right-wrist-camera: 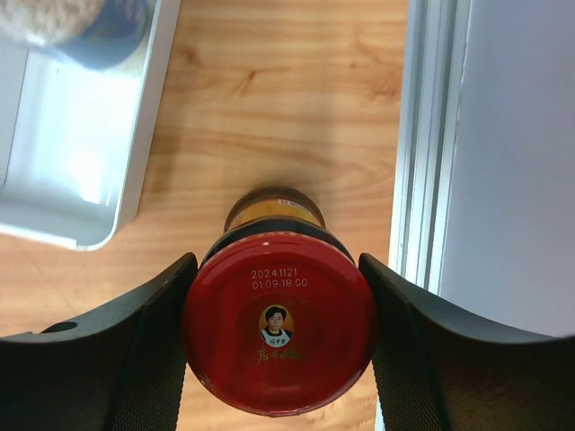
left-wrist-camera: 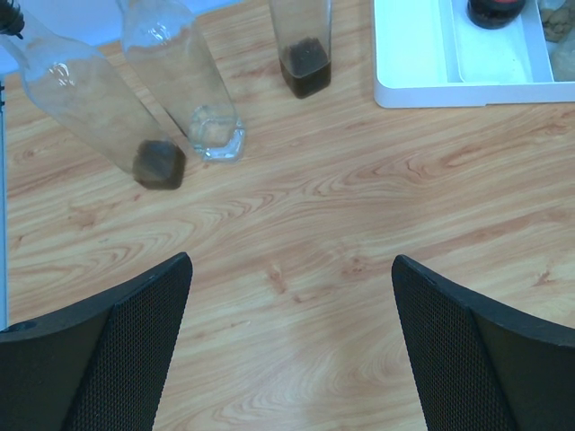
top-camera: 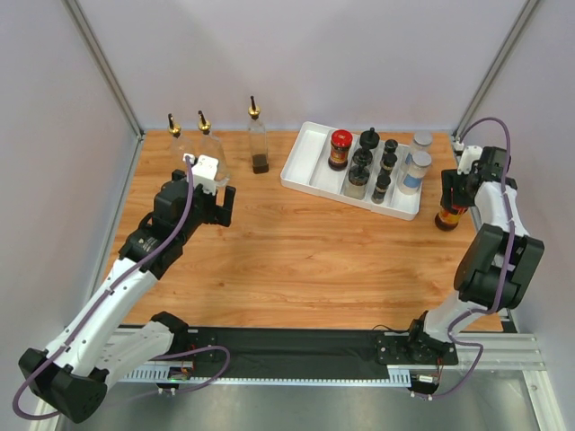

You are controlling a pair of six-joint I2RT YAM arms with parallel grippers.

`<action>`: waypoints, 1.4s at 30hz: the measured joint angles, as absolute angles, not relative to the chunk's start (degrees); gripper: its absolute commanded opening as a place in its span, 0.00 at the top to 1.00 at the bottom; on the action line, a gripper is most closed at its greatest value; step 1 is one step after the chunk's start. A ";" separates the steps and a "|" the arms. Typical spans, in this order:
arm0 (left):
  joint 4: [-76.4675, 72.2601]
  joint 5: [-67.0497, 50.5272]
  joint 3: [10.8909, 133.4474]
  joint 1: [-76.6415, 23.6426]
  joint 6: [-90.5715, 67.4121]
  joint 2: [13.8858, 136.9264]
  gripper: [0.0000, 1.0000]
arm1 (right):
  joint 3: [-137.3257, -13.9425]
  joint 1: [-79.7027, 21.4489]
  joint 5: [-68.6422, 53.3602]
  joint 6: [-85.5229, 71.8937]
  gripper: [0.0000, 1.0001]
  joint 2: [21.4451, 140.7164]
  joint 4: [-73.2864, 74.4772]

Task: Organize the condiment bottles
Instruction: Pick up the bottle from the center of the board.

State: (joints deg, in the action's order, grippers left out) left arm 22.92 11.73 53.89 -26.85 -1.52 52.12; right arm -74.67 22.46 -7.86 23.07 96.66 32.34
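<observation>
The table [left-wrist-camera: 359, 180] is smooth wood-grain laminate with a faint sheen. The tray [left-wrist-camera: 422, 72] is glossy white plastic. The bottles [left-wrist-camera: 180, 81] are clear glass. The jar [right-wrist-camera: 274, 211] at right has a glossy red lid [right-wrist-camera: 278, 332]. The left tool [left-wrist-camera: 292, 269] has matt black, finely meshed pads [left-wrist-camera: 135, 350].

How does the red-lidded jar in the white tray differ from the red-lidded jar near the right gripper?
The tray jar stands inside the white tray, untouched; the outer jar is held beside the tray. The right gripper is closed around the outer jar's lid. Both have red lids.
</observation>
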 measured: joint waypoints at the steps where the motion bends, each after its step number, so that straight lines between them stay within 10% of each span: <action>1: 22.92 11.70 53.89 -26.85 -1.52 52.05 0.00 | -73.49 22.55 -8.14 23.57 1.00 95.31 32.86; 25: 22.92 11.42 53.84 -26.85 -1.56 51.05 0.00 | -62.61 19.75 -19.88 26.92 1.00 68.01 49.28; 42: 22.92 11.51 53.78 -26.85 -1.54 50.81 0.00 | -64.66 -8.91 -19.88 23.86 1.00 66.43 54.15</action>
State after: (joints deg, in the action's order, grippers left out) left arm 22.92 11.51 53.78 -26.85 -1.54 50.81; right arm -64.66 -8.91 -19.88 23.86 66.43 54.15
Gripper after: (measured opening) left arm 0.996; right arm 0.669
